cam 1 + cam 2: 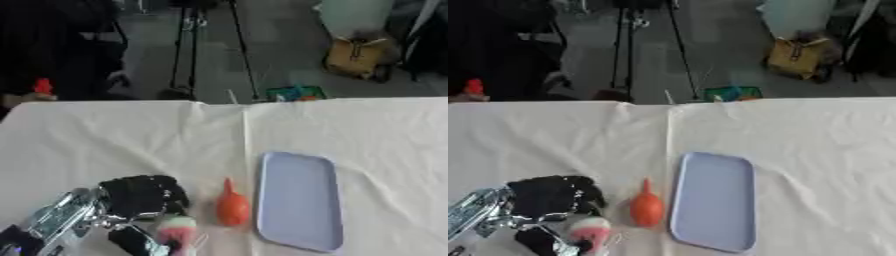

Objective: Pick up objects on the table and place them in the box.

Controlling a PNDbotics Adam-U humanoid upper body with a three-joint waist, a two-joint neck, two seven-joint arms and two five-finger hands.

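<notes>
left hand (140,197) at the lower left of the counter (131,140), fingers (140,240) curled round a pink-and-white thing (178,229). just right, an orange bulb (232,207) lies lengthwise, tip pointing away. beside it, apart, a lilac tray (299,200), long axis near-to-far. no readable writing.
</notes>
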